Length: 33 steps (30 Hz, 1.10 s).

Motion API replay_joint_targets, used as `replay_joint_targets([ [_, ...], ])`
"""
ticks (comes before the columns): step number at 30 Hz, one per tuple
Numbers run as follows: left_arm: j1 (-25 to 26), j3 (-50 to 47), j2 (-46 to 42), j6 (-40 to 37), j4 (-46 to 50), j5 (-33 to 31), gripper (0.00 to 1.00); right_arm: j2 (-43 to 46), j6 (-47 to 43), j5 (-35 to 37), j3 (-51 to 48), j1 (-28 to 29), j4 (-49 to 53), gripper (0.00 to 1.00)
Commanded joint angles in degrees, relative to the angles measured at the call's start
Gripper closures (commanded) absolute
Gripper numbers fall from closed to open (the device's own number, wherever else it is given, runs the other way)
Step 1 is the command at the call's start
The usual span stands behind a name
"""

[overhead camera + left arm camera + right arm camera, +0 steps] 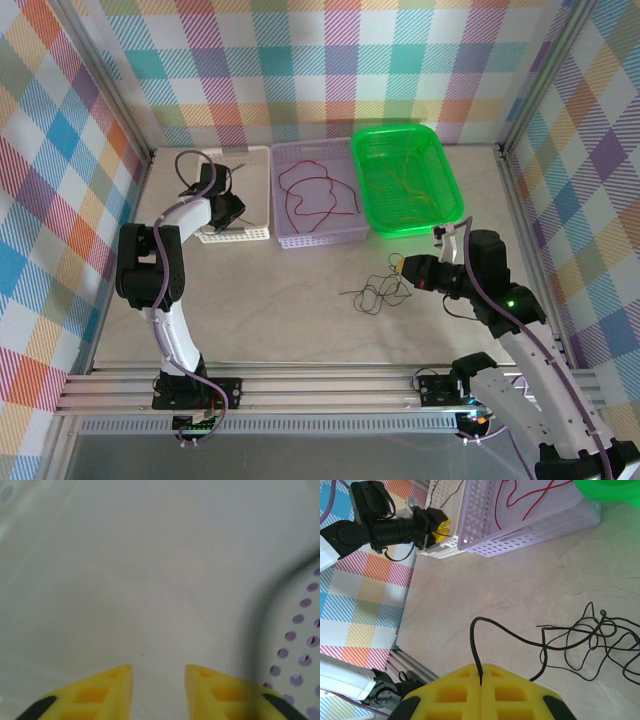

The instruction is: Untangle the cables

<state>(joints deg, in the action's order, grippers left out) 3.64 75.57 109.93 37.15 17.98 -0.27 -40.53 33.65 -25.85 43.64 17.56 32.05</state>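
Checked walls in pastel colours close in a pale beige worktop [300, 320]. Three baskets stand in a row along its far edge: a white basket [240, 236] nearest the far-left corner, a lavender basket [320, 238] touching it in the middle, and a green basket [395, 130] just beside that, toward the far-right corner. A red cable [289, 205] lies looped inside the lavender basket, and thin yellow cables [400, 180] lie on the floor of the green one.

On the bare worktop, right of centre and nearer the right edge than the left, a black cable [380, 293] lies in a loose knot of loops. One strand of it [474, 640] rises from the surface into the right pincer [481, 672], whose yellow pads are clenched on it with no gap between them; the pincer hangs just beside the knot [400, 268].

The left pincer [159, 677] is down inside the white basket [232, 208], pads parted over its plain floor, with nothing between them.
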Motion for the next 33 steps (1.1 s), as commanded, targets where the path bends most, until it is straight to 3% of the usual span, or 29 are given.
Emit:
replay_joint_targets([
  [1,-0.55,0.52,-1.74,-0.31,2.74,-1.38,0.56,-0.14,-0.07,-1.53,0.00,-0.34,-1.91,1.00],
  [10,-0.54,3.74,-7.91,-1.24,5.97,-1.94,0.30,-0.55,0.10,-2.12,1.26,-0.34,-1.91,1.00],
  [15,-0.47,5.34,-11.33,-1.61,7.95,-2.10,0.22,-0.77,0.41,-2.59,1.35,-0.30,-2.00,1.00],
  [24,-0.47,7.11,-14.78,-2.56,10.92,-3.37,0.13,-0.63,0.72,-3.05,2.00,-0.25,-1.68,1.00],
  [33,1.13,3.34,-20.79,-0.37,10.41,-0.95,0.12,-0.77,1.47,-3.96,1.47,-0.18,-2.44,1.00],
])
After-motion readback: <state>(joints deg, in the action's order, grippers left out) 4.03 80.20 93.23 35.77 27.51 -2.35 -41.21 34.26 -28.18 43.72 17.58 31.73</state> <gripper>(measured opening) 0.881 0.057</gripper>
